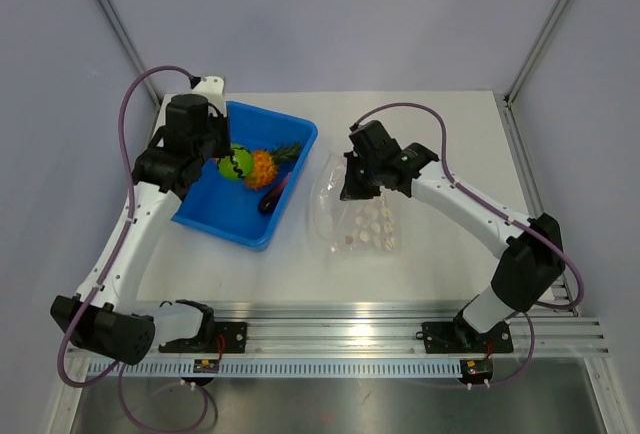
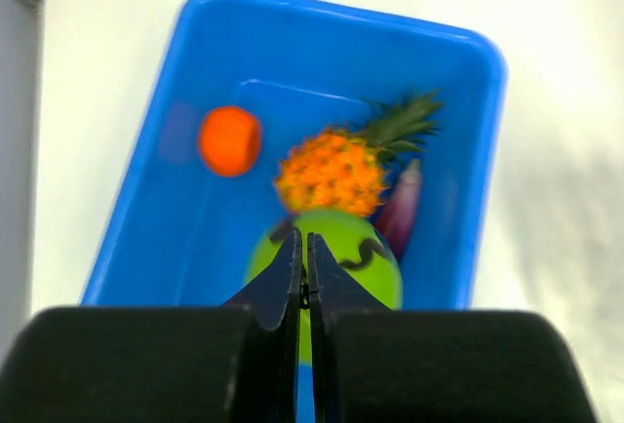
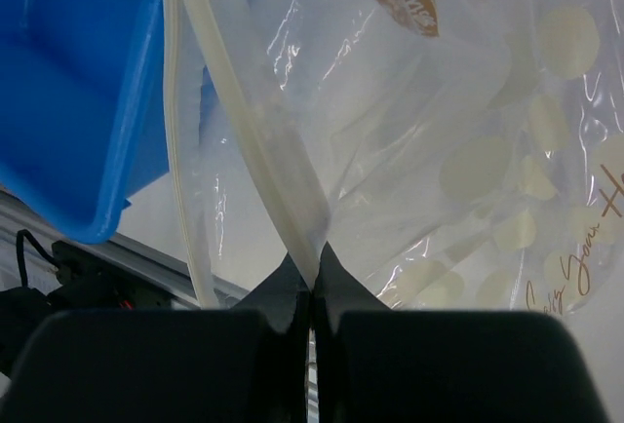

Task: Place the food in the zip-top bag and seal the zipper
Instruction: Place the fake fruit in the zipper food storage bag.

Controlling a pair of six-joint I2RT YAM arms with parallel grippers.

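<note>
My left fingers [image 2: 304, 252] pressed together, green ball [image 2: 382, 282] held at their tips above the blue tray [image 2: 292, 43], my right fingers [image 3: 312, 265] pinched on the zipper strip [image 3: 255, 145] of the bag [image 3: 439, 150]

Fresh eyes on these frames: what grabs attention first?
The bright blue tray stands out at table left, holding the pineapple, orange ball and eggplant, with the left claw shut on the green ball above it. Beside it, the right claw pinches the mouth edge of the clear dotted bag, no food inside yet.
</note>
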